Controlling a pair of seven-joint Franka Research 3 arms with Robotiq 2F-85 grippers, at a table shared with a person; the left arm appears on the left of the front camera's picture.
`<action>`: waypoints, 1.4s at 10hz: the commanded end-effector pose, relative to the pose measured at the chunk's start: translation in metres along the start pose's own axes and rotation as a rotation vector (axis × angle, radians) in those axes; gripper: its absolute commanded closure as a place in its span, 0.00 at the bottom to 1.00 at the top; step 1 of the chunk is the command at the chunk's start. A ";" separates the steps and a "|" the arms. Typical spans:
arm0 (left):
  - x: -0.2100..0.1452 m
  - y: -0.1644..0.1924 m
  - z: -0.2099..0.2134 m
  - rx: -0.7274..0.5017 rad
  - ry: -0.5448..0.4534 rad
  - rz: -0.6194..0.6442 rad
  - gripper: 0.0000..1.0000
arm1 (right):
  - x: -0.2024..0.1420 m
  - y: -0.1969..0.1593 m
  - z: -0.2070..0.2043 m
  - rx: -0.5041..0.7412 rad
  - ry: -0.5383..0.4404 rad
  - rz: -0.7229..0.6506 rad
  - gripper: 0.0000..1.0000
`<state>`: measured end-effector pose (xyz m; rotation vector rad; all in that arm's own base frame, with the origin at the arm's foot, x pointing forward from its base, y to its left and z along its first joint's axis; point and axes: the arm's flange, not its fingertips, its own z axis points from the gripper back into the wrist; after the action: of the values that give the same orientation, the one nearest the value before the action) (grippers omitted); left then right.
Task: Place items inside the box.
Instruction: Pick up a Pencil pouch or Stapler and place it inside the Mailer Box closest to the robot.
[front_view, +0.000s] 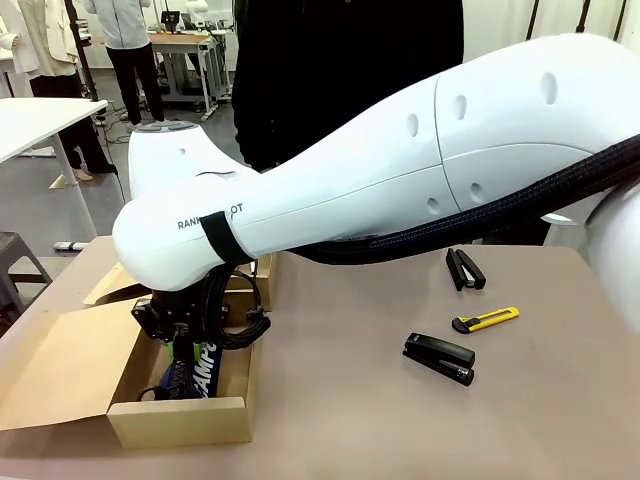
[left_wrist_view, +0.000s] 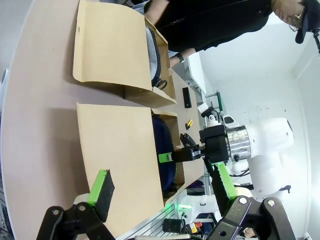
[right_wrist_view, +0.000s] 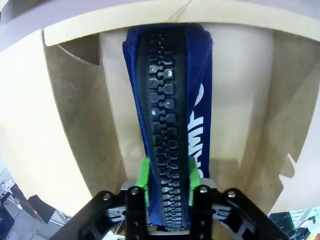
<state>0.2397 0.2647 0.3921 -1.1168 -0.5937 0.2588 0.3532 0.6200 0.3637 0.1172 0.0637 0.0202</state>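
Right gripper, clamped on the navy "CAMPUS" pouch, green pads pressed against both flanks just below the zip. Holds it on edge, zip uppermost, down inside the box, lengthwise between the long walls, far end close to the box's end wall. Cannot tell whether touching the box floor or hanging just clear of it. From the front, sunk into the box mouth together with the pouch, under the big white right arm reaching across from the box's right side. Flap lid folded outward on the box's left, lying over the table. Directly behind the box, a second look-alike box, lid thrown back as well, grey pouch lying inside, a person in dark clothes beyond it. Well to the right of the box, out on the bare table: black stapler nearest, yellow-and-black utility knife just beyond that, another black stapler farther back still, all three apart from one another. Left gripper, hanging above the box's lid side, fingers spread wide, nothing between the green pads, looking across the lid toward the pouch.
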 end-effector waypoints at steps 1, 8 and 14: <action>0.000 -0.001 0.000 -0.024 -0.019 -0.023 0.00 | -0.002 0.004 0.002 0.007 -0.020 -0.044 0.00; 0.000 -0.001 0.000 -0.024 -0.019 -0.023 0.00 | -0.007 -0.114 0.106 0.154 -0.063 0.041 0.00; 0.000 -0.001 0.000 -0.024 -0.019 -0.023 0.00 | 0.004 -0.204 0.161 0.195 -0.102 -0.123 0.00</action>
<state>0.2392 0.2650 0.3925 -1.1172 -0.5951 0.2589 0.3538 0.3629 0.4995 0.3156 -0.0284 -0.1791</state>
